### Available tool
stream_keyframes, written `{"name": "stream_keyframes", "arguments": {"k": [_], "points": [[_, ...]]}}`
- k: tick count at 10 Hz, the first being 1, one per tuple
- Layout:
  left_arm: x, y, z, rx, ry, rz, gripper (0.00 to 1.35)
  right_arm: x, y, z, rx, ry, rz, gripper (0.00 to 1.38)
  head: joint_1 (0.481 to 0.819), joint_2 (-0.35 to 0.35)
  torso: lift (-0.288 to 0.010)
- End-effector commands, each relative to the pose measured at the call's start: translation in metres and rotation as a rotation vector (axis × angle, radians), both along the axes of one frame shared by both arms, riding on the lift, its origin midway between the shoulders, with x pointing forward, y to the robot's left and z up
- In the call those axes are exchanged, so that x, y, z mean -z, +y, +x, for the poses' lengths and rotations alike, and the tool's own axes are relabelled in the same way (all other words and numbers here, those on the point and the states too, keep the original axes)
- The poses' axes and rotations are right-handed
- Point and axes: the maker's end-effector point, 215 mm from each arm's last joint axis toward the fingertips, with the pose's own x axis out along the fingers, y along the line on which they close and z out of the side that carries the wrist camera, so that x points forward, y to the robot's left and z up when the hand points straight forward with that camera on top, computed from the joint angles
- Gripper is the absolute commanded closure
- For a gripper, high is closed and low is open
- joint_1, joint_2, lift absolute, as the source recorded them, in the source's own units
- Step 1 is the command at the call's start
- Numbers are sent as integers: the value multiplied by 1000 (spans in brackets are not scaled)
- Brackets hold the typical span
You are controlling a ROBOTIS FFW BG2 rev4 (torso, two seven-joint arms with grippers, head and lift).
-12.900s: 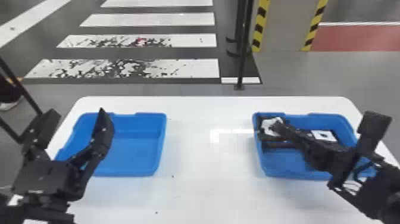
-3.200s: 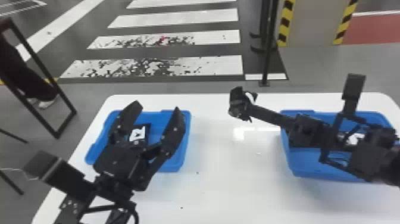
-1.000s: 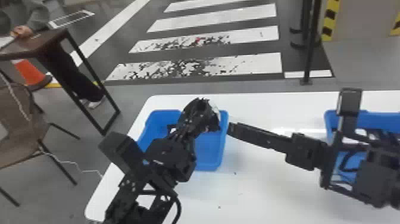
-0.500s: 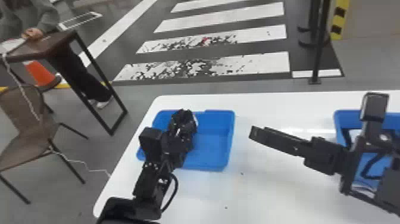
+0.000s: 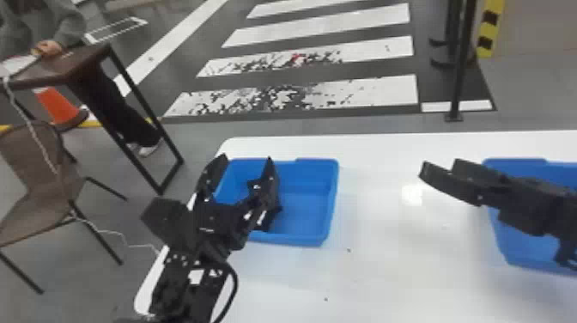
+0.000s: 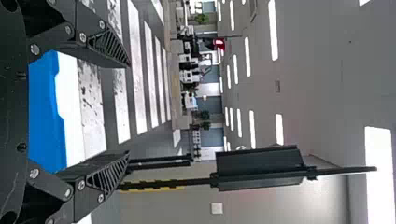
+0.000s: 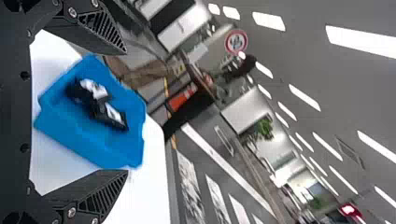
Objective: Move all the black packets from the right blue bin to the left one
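Observation:
My left gripper (image 5: 242,172) stands open above the left blue bin (image 5: 307,214); in the left wrist view, nothing lies between the fingertips of the left gripper (image 6: 128,108). Two black packets with white labels, one (image 7: 88,93) beside the other (image 7: 112,117), lie in the left bin, seen in the right wrist view. My right gripper (image 5: 442,169) is over the table just left of the right blue bin (image 5: 515,240). Its own wrist view has the right gripper (image 7: 127,112) open and holding nothing. The right arm hides much of the right bin's inside.
Both bins stand on a white table (image 5: 386,257), with a wide stretch of tabletop between them. Beyond the table's left edge are a brown chair (image 5: 34,184) and a dark side table (image 5: 81,60). A black post (image 5: 461,73) rises behind.
The left bin was bare in the oldest frame; packets lie there now. Since half a second ago, the left gripper has lifted and its fingers show apart. The right gripper has turned. The head has panned left.

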Motion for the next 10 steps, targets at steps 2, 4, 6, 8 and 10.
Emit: {"name": "stream_keyframes", "arguments": {"k": [2, 4, 6, 8, 10], "points": [[-45, -28, -42, 61, -39, -81, 214, 1, -82, 23, 275, -67, -154, 137, 695, 266, -140], [-37, -47, -52, 112, 2, -131, 214, 15, -122, 27, 463, -33, -232, 137, 695, 180, -140], [-38, -50, -62, 124, 13, -162, 209, 42, -161, 47, 604, 6, -325, 131, 695, 94, -140], [-34, -51, -67, 125, 25, -168, 208, 74, -193, 79, 662, 42, -416, 131, 695, 45, -140], [-34, -56, -67, 137, 24, -168, 208, 101, -204, 97, 668, 92, -442, 137, 695, 5, -140]]}}
